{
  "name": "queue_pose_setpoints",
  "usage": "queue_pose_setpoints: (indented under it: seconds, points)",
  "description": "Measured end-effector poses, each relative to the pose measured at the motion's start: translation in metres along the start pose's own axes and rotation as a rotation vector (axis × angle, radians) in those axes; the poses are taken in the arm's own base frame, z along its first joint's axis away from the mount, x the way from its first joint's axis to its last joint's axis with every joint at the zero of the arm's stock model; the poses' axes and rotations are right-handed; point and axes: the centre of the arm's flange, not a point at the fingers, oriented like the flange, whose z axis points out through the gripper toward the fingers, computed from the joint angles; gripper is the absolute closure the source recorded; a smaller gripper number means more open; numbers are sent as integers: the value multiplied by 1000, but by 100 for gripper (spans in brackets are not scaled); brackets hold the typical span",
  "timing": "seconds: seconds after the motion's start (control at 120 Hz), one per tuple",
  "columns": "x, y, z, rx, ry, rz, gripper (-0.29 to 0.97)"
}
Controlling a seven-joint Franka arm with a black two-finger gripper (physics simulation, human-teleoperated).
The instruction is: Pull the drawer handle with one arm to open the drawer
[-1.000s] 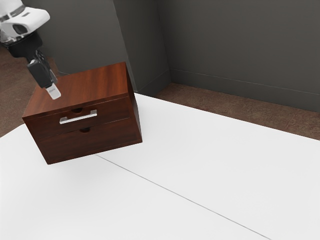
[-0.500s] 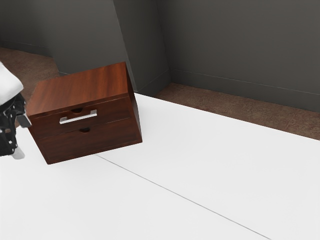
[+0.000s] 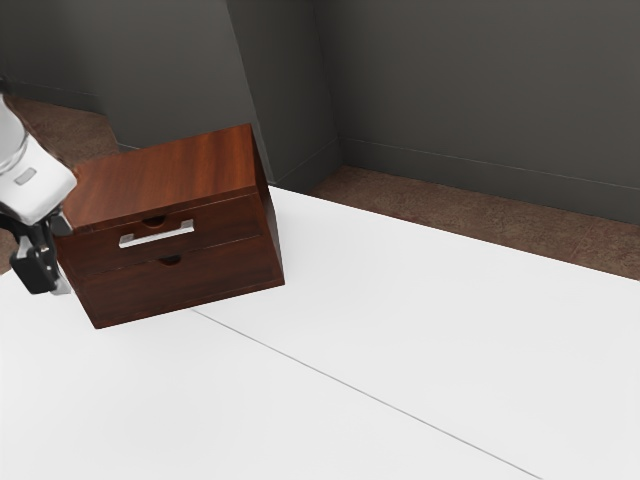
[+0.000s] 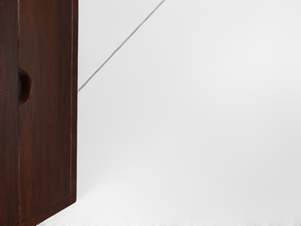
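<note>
Gripper (image 3: 38,268) hangs at the exterior view's left edge, just beside the wooden cabinet (image 3: 170,180); how wide it's set, can't tell. Silver handle (image 3: 156,236) sits centre-left on the flush top drawer (image 3: 215,225). The wrist view gives the cabinet face close up, its dark notch (image 4: 23,85) over the white table (image 4: 197,132).

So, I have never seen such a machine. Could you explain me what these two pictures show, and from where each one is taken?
This is a simulated robot arm with a black gripper. The exterior view is taken from the side; the wrist view, from a camera on the hand, looks at the cabinet front. On the white table stands this wooden cabinet with two drawers; the upper drawer has a silver handle. The gripper hangs beside the cabinet, at the exterior view's left, not on the handle.
</note>
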Motion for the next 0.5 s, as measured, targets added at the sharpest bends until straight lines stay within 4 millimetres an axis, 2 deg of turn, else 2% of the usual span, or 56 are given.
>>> queue_pose_setpoints:
  seconds: [0.117,0.217,0.267,0.35,0.5]
  points:
    - [-16,12,8,45,-11,-1,0]
    - [-31,-8,41,27,-55,-46,0]
    - [-37,-16,51,33,-80,-61,0]
    - [-37,-28,55,61,-104,-66,0]
    - [-29,-44,44,115,-105,-72,0]
